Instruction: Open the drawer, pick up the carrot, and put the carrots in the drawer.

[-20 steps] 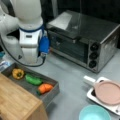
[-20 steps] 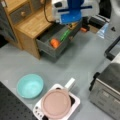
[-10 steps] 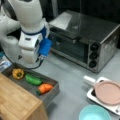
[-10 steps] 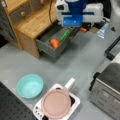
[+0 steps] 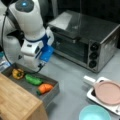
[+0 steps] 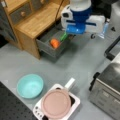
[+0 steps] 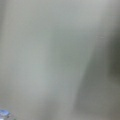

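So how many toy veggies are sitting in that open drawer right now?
3 in the drawer: a yellow-orange round item at a front view's left, a long green vegetable in the middle, the carrot at its right end. The wooden top might hide more.

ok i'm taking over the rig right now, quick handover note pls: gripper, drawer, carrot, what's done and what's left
Gripper: open, visible in both front views; the arm's blue-and-white wrist hangs above the back of the drawer, and the wrist view shows only a grey blur.
Drawer: open in both front views.
Carrot: lying inside the drawer at its front end, beside the long green vegetable and the yellow round item. Nothing touches it.
Done: drawer opened, carrot in the drawer.
Left: nothing of the task shows as undone.
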Available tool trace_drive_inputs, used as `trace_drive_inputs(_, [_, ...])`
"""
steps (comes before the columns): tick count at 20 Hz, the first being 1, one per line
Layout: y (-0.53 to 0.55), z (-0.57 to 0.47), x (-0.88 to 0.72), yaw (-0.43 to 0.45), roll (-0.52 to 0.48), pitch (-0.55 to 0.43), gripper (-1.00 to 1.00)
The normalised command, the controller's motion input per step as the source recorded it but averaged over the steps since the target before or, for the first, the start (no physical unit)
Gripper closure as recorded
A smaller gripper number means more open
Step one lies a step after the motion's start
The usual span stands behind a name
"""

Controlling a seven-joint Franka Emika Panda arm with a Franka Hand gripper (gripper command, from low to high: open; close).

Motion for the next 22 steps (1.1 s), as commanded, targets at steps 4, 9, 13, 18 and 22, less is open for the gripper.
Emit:
trace_drive_inputs(4, [0.22, -0.22, -0.22, -0.188, -0.076, -0.289, -1.00])
trace_drive_inputs(9, [0.06, -0.12, -0.17, -0.105, -0.039, -0.228, -1.00])
trace_drive_inputs(13, [-0.01, -0.04, -0.17, -0.065, -0.040, -0.169, -1.00])
trace_drive_inputs(18, [-0.07, -0.04, -0.17, -0.033, -0.037, -0.139, -1.00])
trace_drive_inputs(22, [-0.16, -0.13, -0.10, 0.038, -0.024, -0.134, -1.00])
